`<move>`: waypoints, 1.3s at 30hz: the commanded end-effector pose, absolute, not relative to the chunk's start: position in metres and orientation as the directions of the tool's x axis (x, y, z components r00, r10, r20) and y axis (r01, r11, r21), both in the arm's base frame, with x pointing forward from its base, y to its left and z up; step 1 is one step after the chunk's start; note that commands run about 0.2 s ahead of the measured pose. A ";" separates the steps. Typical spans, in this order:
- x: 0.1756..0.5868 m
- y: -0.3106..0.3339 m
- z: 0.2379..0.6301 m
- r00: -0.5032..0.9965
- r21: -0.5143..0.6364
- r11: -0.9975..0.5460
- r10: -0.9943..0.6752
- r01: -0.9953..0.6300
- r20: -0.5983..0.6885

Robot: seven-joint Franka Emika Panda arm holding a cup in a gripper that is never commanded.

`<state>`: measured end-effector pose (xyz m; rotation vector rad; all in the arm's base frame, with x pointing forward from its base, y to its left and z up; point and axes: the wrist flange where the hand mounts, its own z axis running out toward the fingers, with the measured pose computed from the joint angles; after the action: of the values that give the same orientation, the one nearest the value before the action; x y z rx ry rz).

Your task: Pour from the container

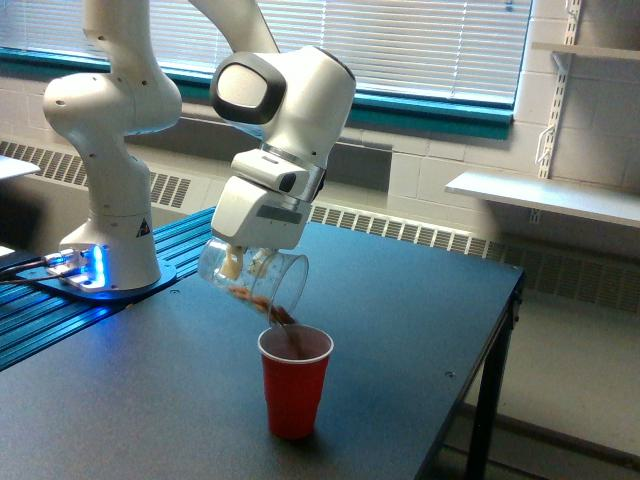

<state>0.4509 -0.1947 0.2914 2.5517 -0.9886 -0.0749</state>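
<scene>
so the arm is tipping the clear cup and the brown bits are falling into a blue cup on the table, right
Not quite: the receiving cup is red, not blue. In the exterior view the gripper holds the clear cup tilted mouth-down, and brown bits spill from its rim into the red cup standing upright on the dark table.

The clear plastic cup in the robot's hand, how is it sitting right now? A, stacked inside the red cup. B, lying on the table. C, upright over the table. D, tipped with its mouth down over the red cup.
D: the clear plastic cup slants mouth-down, brown bits spilling into the red cup.
</scene>
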 end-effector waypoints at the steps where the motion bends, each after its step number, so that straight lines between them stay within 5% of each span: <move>1: 0.457 -0.191 0.294 0.774 0.394 -0.696 -0.629 -0.601 0.070; 39: 0.450 -0.203 0.318 0.762 0.305 -0.709 -0.639 -0.635 0.102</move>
<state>0.4537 -0.1969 0.3110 2.6223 -0.9865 -0.0438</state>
